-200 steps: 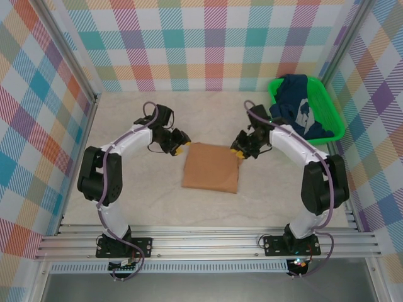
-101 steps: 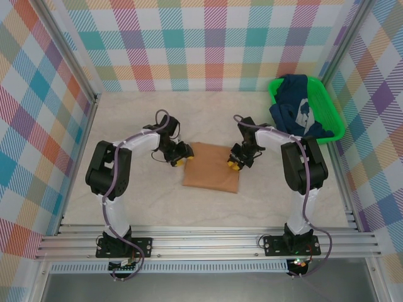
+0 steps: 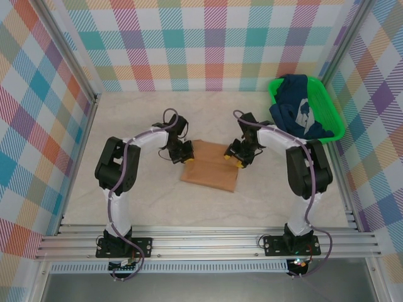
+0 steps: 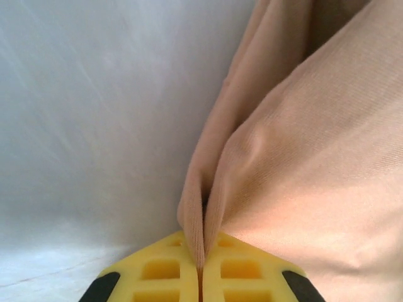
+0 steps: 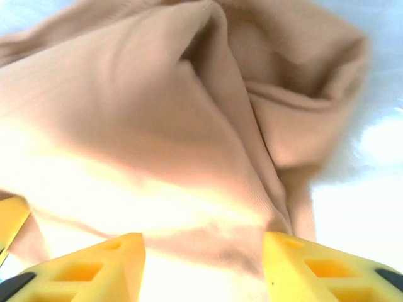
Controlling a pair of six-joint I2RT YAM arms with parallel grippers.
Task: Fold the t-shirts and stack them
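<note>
Handling: expect a soft, limp load. The folded tan-orange cloth t-shirt (image 3: 211,175) lies centred on the pale table (image 3: 126,207); take doubled edges. Your left gripper (image 4: 200,277) clamps one edge fold; your right gripper (image 5: 201,248) has jaws apart.

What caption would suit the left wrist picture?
Left hand pinching a fold of the tan shirt on the pale table.

The top external camera looks steeply down from above and behind the arm bases over the whole table (image 3: 126,126), while each wrist camera peers from very close past the left fingers (image 4: 157,277) or the right fingers (image 5: 94,264) at the folded tan-orange t-shirt (image 3: 211,171) mid-table, which all three views share.
</note>
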